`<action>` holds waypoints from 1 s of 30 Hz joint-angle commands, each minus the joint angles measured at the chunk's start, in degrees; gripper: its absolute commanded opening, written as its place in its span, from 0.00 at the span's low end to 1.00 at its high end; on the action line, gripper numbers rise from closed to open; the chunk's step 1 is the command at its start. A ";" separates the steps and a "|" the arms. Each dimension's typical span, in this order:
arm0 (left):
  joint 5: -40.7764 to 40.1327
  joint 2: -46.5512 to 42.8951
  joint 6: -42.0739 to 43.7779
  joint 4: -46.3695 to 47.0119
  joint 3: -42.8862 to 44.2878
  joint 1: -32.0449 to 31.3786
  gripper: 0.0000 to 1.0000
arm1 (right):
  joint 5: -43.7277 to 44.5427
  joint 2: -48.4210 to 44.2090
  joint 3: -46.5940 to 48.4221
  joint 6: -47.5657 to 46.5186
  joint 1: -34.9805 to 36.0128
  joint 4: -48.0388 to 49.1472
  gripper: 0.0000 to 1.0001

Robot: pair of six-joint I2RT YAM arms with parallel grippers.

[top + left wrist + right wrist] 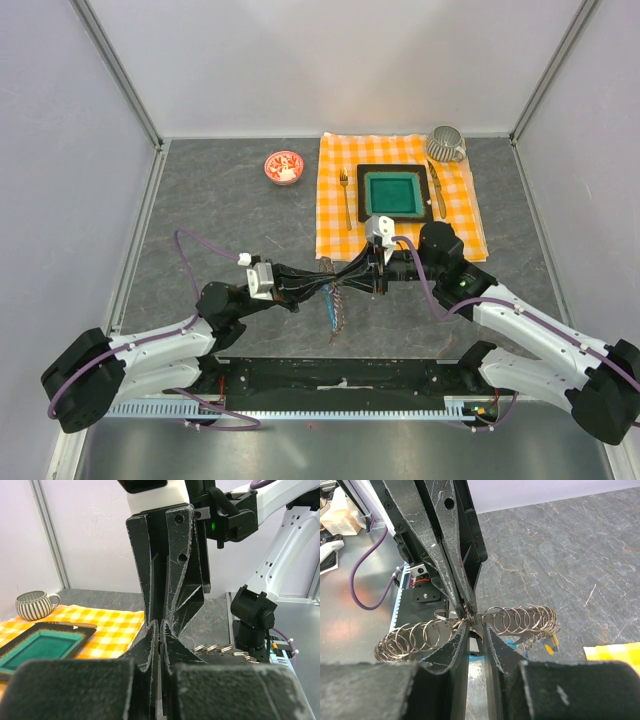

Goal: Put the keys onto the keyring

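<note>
Beside the checkered cloth [335,222], the left claw [465,611] is pressed together on the keyring [520,620]; whether the right claw [477,633] grips it, I cannot tell.

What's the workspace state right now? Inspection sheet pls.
Surface: grey marbled table; orange checked cloth on the far side.
Job's things: keyring, a row of metal rings, at both grippers' fingertips; keys hang under it.
Clutter: red-and-white bowl, teal plate, fork, knife, striped mug.
Grippers: left gripper shut on keyring; right gripper narrowly apart at it, grip unclear.
Cables: purple cables looped along both arms.
Surroundings: white walls, aluminium posts.
</note>
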 commanded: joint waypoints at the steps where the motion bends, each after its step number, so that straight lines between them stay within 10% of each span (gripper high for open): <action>1: 0.28 0.09 -0.47 6.66 2.32 -0.36 0.02 | -2.40 -0.59 -0.11 0.96 0.32 3.89 0.23; 18: -0.77 -1.75 1.28 4.30 2.14 -0.36 0.03 | 1.54 -0.94 2.87 -5.35 0.32 -8.63 0.00; 24: -0.42 -9.21 8.49 -24.50 8.02 -0.36 0.38 | 9.09 0.02 12.71 -17.04 0.32 -29.98 0.00; 30: 1.51 -10.64 16.66 -44.19 14.53 -0.36 0.47 | 13.94 2.84 20.01 -23.72 2.95 -41.18 0.00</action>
